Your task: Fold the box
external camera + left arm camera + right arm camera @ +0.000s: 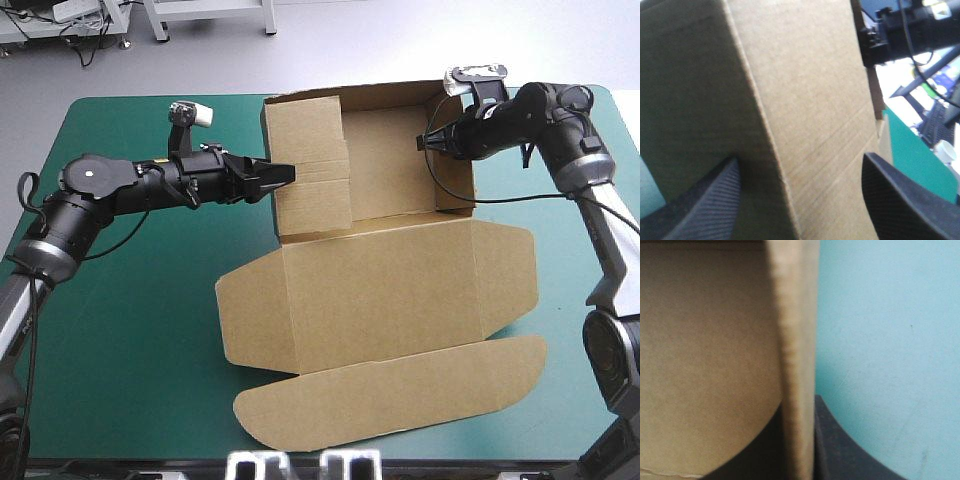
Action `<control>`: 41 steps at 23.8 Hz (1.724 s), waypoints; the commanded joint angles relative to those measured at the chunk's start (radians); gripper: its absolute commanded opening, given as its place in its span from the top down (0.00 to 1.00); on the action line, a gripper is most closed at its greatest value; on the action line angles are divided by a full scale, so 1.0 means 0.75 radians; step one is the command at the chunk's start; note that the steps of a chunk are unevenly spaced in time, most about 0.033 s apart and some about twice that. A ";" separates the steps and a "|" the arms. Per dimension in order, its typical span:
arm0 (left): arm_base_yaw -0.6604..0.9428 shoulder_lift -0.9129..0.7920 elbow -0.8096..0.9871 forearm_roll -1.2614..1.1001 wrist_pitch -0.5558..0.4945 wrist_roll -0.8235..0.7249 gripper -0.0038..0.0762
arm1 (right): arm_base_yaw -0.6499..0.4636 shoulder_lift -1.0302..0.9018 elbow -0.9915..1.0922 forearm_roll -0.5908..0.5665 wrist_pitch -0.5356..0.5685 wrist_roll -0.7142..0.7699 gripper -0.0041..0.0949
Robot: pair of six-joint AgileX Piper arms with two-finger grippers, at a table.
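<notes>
We count one brown box, its tray walls raised toward the far edge of the teal-green cover and its lid flat toward the near edge, with the widest bare cover on the left. Of our two grippers, the left gripper spreads its fingers astride the left wall. The right gripper pinches the right wall.

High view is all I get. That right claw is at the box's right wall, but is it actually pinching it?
Observer: Yes. The right wrist view shows the right gripper all but shut on the box, on its upright wall. One black finger is inside the tray, and the other is outside, over the teal-green cover.
Operator: And the left claw?
Observer: The left gripper is open. Its own wrist view shows its fingers standing wide apart, with a folded corner of the box's wall between them.
</notes>
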 commanded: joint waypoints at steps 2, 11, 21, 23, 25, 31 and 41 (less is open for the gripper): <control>-0.144 -0.041 -0.037 0.190 -0.284 -0.216 0.34 | 0.004 -0.063 -0.040 0.060 -0.076 0.022 0.98; -0.337 0.042 -0.078 0.925 -0.486 -0.862 0.35 | 0.004 -0.063 -0.040 0.146 -0.031 -0.014 0.98; -0.344 0.118 -0.197 1.113 -0.446 -1.072 0.96 | 0.004 -0.061 -0.040 0.132 0.115 -0.032 0.98; -0.344 0.165 -0.206 1.110 -0.371 -1.072 0.96 | 0.004 -0.053 -0.040 0.082 0.139 -0.029 0.98; -0.345 0.233 -0.240 1.103 -0.262 -1.068 0.96 | 0.004 -0.035 -0.040 0.054 0.183 -0.018 0.98; -0.419 0.373 -0.427 1.118 -0.120 -1.040 0.96 | 0.053 0.090 -0.038 -0.064 0.289 0.028 0.98; -0.438 0.537 -0.583 1.328 0.215 -1.089 0.96 | 0.213 0.164 -0.038 -0.223 0.253 0.110 0.98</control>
